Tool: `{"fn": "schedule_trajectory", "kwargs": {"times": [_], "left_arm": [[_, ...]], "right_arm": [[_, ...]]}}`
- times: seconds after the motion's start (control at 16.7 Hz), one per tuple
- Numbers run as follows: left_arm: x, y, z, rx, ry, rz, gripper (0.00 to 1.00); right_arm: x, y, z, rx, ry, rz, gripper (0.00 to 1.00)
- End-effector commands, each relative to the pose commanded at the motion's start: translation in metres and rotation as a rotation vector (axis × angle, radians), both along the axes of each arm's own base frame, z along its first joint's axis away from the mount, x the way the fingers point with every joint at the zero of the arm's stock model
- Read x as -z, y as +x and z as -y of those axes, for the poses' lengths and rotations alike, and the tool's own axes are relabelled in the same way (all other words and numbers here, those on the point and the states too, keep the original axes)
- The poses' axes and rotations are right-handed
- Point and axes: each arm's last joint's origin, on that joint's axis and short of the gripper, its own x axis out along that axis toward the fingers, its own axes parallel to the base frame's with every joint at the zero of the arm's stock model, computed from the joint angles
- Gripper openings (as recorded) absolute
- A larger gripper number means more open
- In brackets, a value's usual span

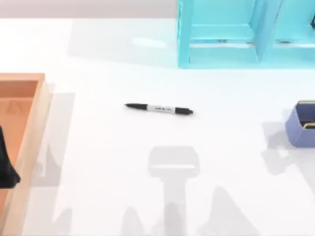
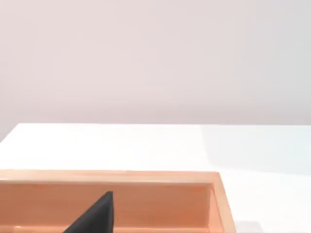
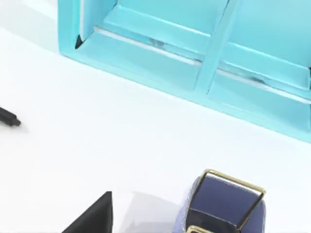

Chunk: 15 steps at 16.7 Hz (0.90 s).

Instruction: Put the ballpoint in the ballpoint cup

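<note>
Fingers of either arm cannot be read as wide or narrow: a dark finger wedge (image 2: pixel 95 216) of the left arm pokes up in front of the orange wooden tray (image 2: pixel 160 201) in the left wrist view, and a like wedge (image 3: pixel 95 216) of the right arm shows in the right wrist view, but the gap between fingers is out of sight. From above, a dark part of the left arm (image 1: pixel 6 162) sits over the tray at the bench's left edge. Near the middle of the white bench (image 1: pixel 98 172) lies the ballpoint (image 1: pixel 159 109), flat, its long axis running left to right with the pointed tip toward the left. At the right edge, well apart from it, stands the ballpoint cup (image 1: pixel 295 129), just beside the right arm's fingers in the right wrist view. Behind it is a cyan shelf (image 1: pixel 221 54). Neither arm looks clearly nearer the pen; since the cup is on the right, I judge the right arm better placed, reaching leftward and closing across the barrel.
</note>
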Motion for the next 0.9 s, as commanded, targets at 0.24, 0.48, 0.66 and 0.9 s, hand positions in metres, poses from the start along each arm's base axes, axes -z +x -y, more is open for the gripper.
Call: {"fn": "schedule_trajectory", "kwargs": {"times": [0.24, 0.48, 0.66, 0.9], "left_arm": [[0.0, 0.0, 0.0, 0.0, 0.0, 0.0, 1.0], [0.0, 0.0, 0.0, 0.0, 0.0, 0.0, 1.0], [0.0, 0.0, 0.0, 0.0, 0.0, 0.0, 1.0], [0.0, 0.0, 0.0, 0.0, 0.0, 0.0, 1.0]], "right_arm": [[-0.041, 0.054, -0.037, -0.189, -0.166, -0.206, 1.0], [-0.059, 0.12, -0.095, -0.391, -0.342, -0.395, 1.0], [-0.052, 0.167, -0.147, -0.527, -0.469, -0.515, 1.0], [-0.025, 0.213, -0.212, -0.668, -0.619, -0.636, 1.0]]}}
